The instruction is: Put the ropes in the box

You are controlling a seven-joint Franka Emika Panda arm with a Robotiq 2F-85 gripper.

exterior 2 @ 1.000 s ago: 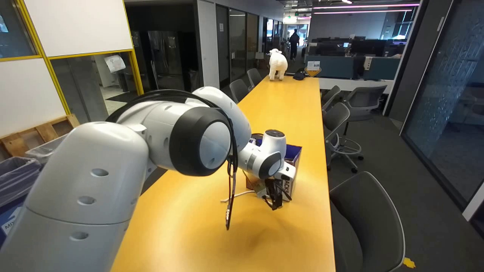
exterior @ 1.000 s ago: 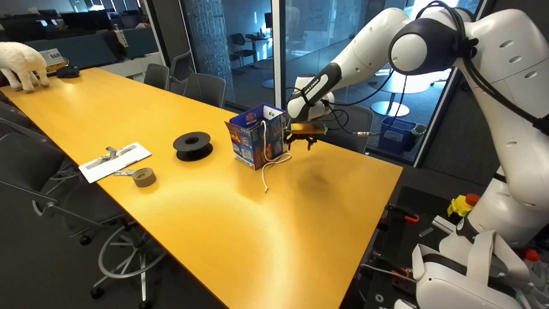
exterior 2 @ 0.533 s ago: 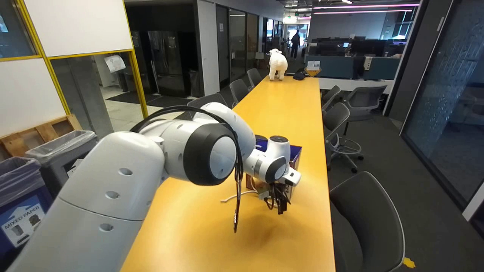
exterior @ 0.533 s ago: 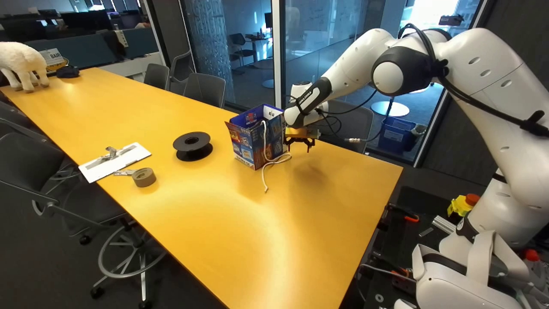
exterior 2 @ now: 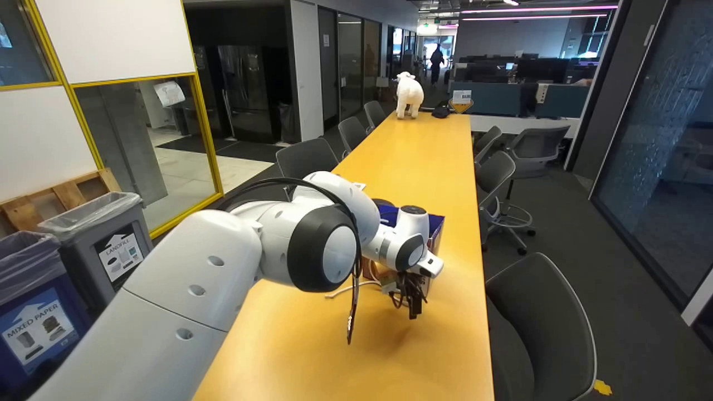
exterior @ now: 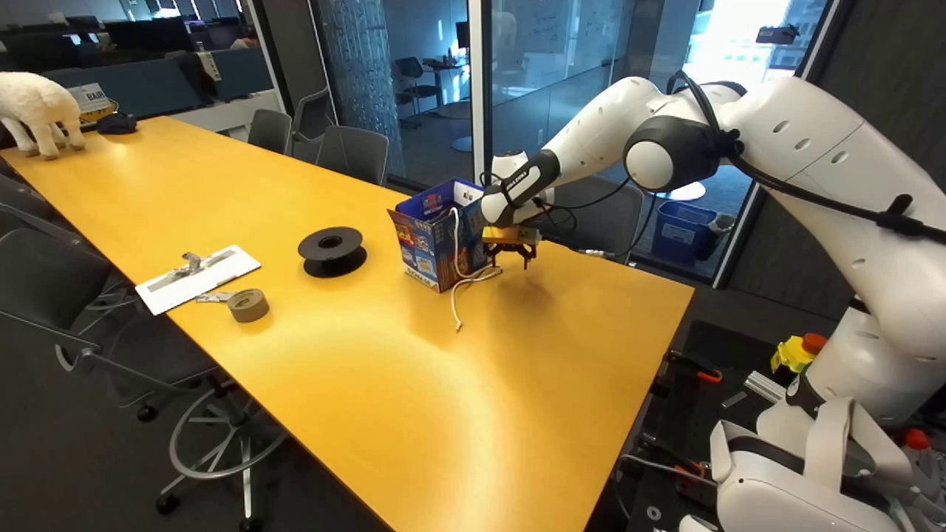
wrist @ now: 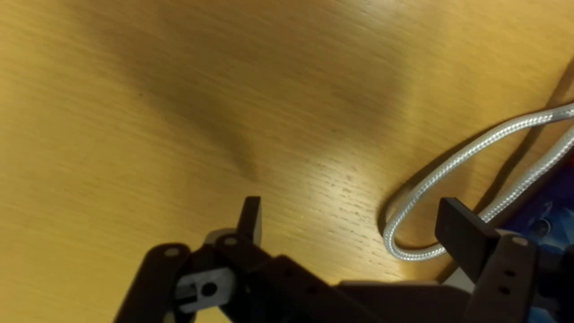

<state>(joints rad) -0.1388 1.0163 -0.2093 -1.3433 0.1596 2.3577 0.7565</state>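
Observation:
A white braided rope [exterior: 456,295] hangs over the rim of a blue printed cardboard box [exterior: 423,251] in an exterior view. Its loop and loose end lie on the table beside the box; its part inside the box is hidden. My gripper [exterior: 510,264] is open and empty, low over the table beside the box. In the wrist view the gripper [wrist: 350,204] has the rope loop [wrist: 415,195] near its right finger, which covers part of the rope. The box edge [wrist: 549,217] shows at the right. The gripper [exterior 2: 413,312] also shows in an exterior view, on the box's near side.
A black spool [exterior: 332,255], a clipboard [exterior: 198,279] and a roll of tape [exterior: 248,304] lie on the table [exterior: 414,414] beyond the box. A plush sheep [exterior 2: 409,96] stands at the far end. Chairs line the table, one [exterior 2: 543,328] near the gripper's side.
The arm and gripper have come down and moved towards the box and rope loop. The gripper stays open. The rope and box have not moved.

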